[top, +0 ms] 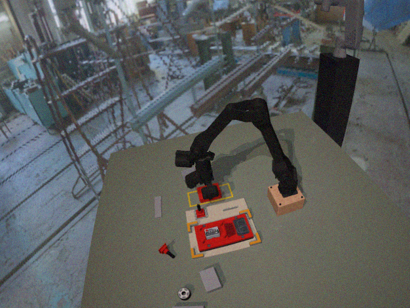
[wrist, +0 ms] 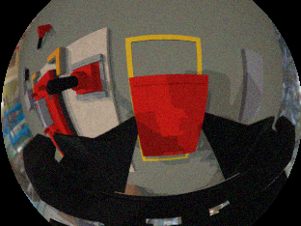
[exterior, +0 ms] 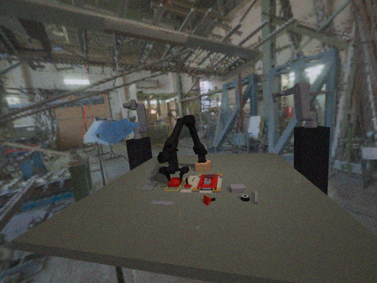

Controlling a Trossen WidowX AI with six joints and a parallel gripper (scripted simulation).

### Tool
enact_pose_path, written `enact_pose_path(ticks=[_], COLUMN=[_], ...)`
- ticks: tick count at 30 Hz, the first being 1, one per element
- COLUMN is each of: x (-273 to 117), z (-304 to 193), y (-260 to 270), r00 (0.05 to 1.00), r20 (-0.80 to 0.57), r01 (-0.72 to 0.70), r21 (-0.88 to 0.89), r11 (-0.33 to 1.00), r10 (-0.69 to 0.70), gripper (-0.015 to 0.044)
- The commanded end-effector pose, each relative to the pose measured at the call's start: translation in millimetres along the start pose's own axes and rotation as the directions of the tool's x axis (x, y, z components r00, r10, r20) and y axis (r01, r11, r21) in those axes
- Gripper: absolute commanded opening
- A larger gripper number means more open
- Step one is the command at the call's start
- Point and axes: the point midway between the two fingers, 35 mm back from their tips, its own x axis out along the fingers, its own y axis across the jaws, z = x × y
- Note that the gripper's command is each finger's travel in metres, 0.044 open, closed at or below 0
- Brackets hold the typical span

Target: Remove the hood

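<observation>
The room was a cluttered industrial hall, blurred throughout. Steel girders (exterior: 146, 33) and trusses crossed overhead, and pale blue steel frames (exterior: 243, 112) stood at the back. A bright strip light (exterior: 76, 81) glowed on the left wall. The floor (top: 39, 185) was grey, stained concrete crossed by rusty lattice beams. A wide olive-grey table (exterior: 194, 231) filled the foreground, with tall black pedestals (exterior: 311, 155) at its far corners.

The gripper (top: 208, 191), clamped on the hood (wrist: 169, 117), filled the yellow-marked area (top: 226, 191); the toy car (top: 223, 232) crowded its near side.
</observation>
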Motion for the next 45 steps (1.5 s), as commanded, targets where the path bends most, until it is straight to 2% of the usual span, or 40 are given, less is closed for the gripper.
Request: enact_pose_path(ticks=[1,9,18,45], x=[-0.3,-2.6,-72.5,-72.5], z=[0.2,0.5,1.0,1.0], y=[-0.1,-0.2,-0.8,-0.8], r00=[1.000,1.000,1.000,1.000], r20=[0.001,0.001,-0.005,-0.005], r01=[0.000,0.000,-0.006,-0.006], r21=[0.000,0.000,0.000,0.000], r11=[1.000,1.000,1.000,1.000], r10=[0.000,0.000,0.006,0.006], gripper=[0.0236,0.0440,0.0440,0.0440])
